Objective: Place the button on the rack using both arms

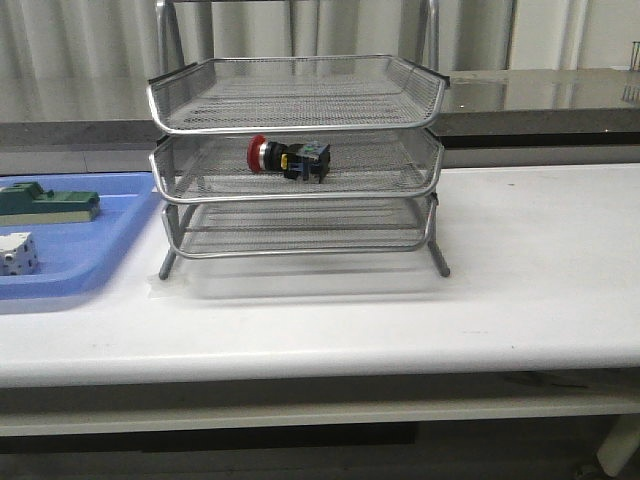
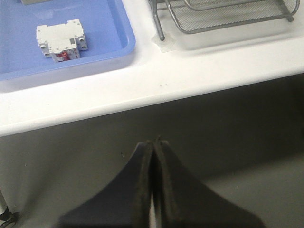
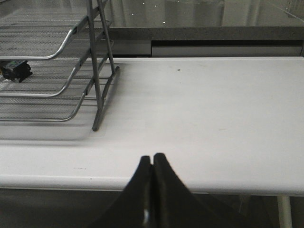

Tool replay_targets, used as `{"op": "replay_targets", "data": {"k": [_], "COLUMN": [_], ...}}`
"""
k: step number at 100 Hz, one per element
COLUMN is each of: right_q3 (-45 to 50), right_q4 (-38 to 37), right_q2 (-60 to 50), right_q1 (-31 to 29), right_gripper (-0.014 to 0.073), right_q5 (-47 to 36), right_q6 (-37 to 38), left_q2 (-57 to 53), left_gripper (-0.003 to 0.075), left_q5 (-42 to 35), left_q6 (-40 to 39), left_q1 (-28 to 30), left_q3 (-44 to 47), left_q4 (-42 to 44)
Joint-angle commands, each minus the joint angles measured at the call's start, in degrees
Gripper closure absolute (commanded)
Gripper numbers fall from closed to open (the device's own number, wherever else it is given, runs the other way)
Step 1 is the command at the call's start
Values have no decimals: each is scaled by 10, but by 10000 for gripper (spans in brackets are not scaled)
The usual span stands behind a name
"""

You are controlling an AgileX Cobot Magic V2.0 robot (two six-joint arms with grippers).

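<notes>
Only one button (image 1: 288, 158) in three-tier rack (image 1: 296, 160); both claws closed, empty.

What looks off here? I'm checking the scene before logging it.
Nothing stands out. The button lies on its side in the middle tier of the rack, which stands level. Left gripper and right gripper are shut and empty, off the table.
</notes>
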Motion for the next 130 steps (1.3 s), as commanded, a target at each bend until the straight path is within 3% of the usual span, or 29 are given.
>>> {"op": "replay_targets", "data": {"k": [1,34,130], "right_q3": [8,80,80], "right_q4": [-5,-6,-6], "right_q2": [-16,-53,-53], "right_q1": [1,1,1], "right_gripper": [653,653,653], "right_q5": [-67,-153,-162], "right_q6": [8,10,11], "left_q2": [2,2,2], "left_gripper": [741,741,741], "left_q5": [-36,-36,-36], "left_q6": [-7,-7,-7], "left_q1": [1,1,1], "left_q3": [-13,-13,-13], "left_q4": [-11,-12,-12]}}
